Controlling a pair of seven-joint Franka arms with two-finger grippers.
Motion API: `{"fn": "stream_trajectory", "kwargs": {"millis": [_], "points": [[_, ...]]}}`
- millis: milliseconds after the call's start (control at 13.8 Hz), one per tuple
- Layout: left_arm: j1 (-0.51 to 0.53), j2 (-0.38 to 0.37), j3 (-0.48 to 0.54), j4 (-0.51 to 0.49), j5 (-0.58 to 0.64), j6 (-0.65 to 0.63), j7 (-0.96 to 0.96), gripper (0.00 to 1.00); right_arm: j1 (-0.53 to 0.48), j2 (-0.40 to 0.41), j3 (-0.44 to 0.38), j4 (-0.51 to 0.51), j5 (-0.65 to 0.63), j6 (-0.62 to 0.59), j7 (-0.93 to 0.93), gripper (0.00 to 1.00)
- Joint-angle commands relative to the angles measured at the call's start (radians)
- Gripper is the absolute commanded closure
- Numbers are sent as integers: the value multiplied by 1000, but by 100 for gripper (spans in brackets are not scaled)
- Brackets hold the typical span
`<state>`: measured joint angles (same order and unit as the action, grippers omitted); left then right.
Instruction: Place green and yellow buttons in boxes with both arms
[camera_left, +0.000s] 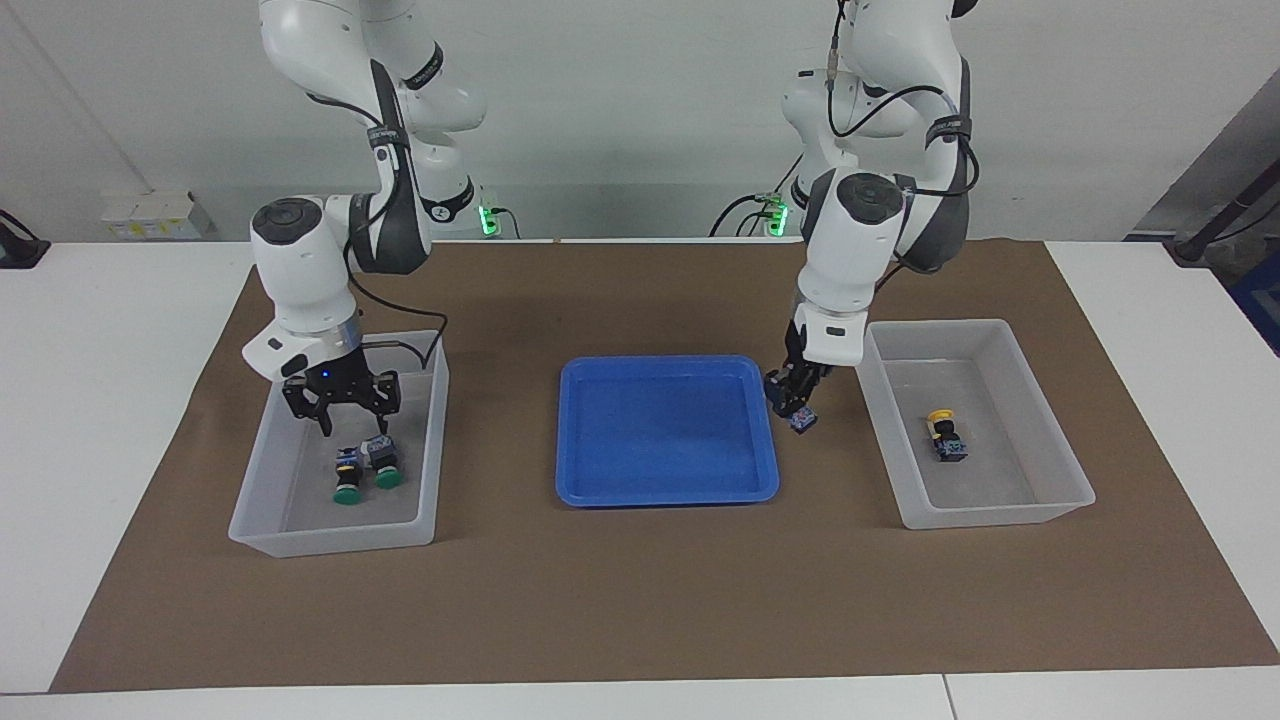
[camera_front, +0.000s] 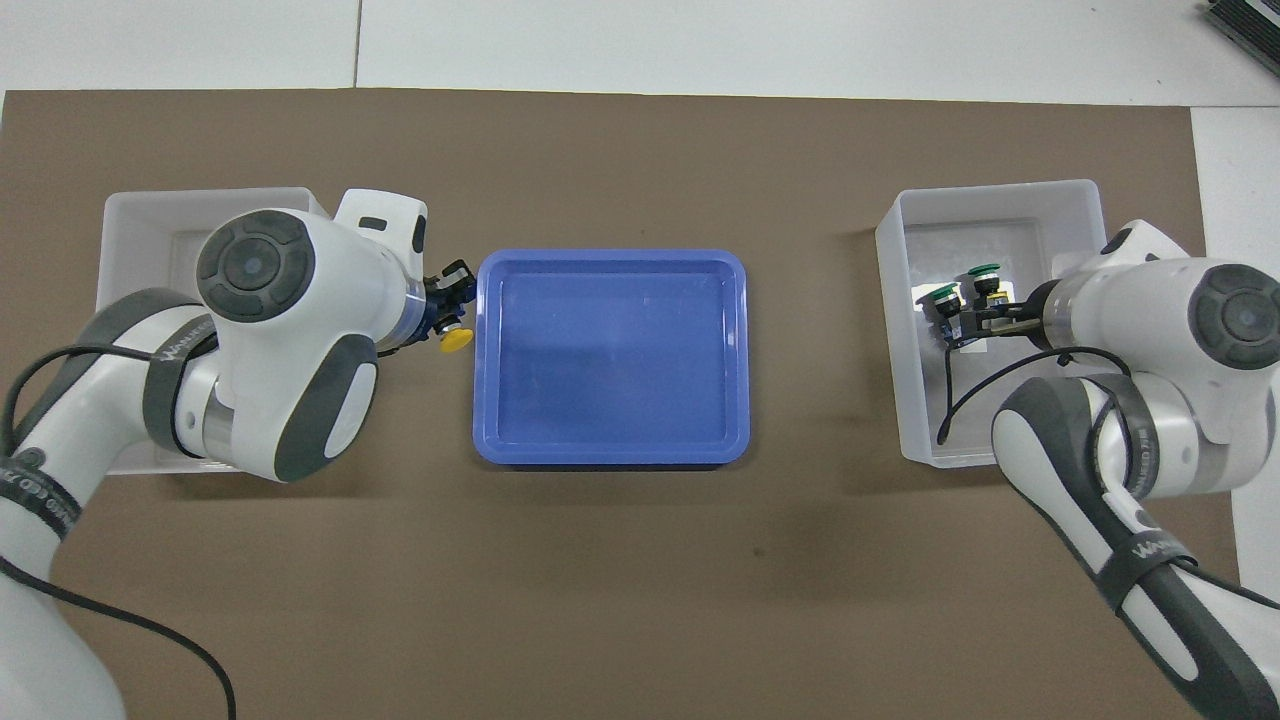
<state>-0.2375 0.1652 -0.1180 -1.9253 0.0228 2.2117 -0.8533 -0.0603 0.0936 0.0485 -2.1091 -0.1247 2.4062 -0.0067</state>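
Observation:
My left gripper (camera_left: 797, 403) (camera_front: 446, 306) is shut on a yellow button (camera_left: 803, 421) (camera_front: 456, 340) and hangs over the mat between the blue tray and the box (camera_left: 1000, 513) (camera_front: 150, 205) at the left arm's end. That box holds another yellow button (camera_left: 945, 437), hidden under the arm in the overhead view. My right gripper (camera_left: 342, 412) (camera_front: 960, 328) is open and raised over the other box (camera_left: 330, 535) (camera_front: 1000, 195). Two green buttons (camera_left: 347, 487) (camera_front: 945, 297) lie side by side in it, clear of the fingers.
The shallow blue tray (camera_left: 660, 430) (camera_front: 610, 360) sits mid-table between the two boxes with nothing in it. A brown mat (camera_left: 640, 600) covers the work area, with white tabletop around it.

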Motion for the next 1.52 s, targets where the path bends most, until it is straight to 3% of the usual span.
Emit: {"fn": "stream_trajectory", "kwargs": {"millis": [0, 145, 362, 507, 797, 1304, 1449], "points": [[90, -35, -6, 3, 16, -67, 173, 100, 2, -66, 16, 20, 87, -110, 27, 0], [170, -38, -8, 32, 13, -84, 304, 100, 3, -112, 16, 32, 123, -178, 37, 0], [254, -26, -6, 91, -1, -118, 425, 100, 11, -132, 16, 144, 123, -370, 91, 0], [323, -35, -5, 45, -3, -72, 589, 100, 10, -130, 16, 257, 125, -519, 111, 0], [421, -72, -5, -110, -3, 135, 812, 100, 10, -114, 16, 409, 126, -680, 111, 0], [494, -1, -2, -237, -3, 377, 940, 100, 11, -130, 16, 388, 126, -728, 109, 0], [500, 11, 0, -247, -3, 393, 980, 100, 13, -137, 16, 386, 134, -771, 108, 0]]}}
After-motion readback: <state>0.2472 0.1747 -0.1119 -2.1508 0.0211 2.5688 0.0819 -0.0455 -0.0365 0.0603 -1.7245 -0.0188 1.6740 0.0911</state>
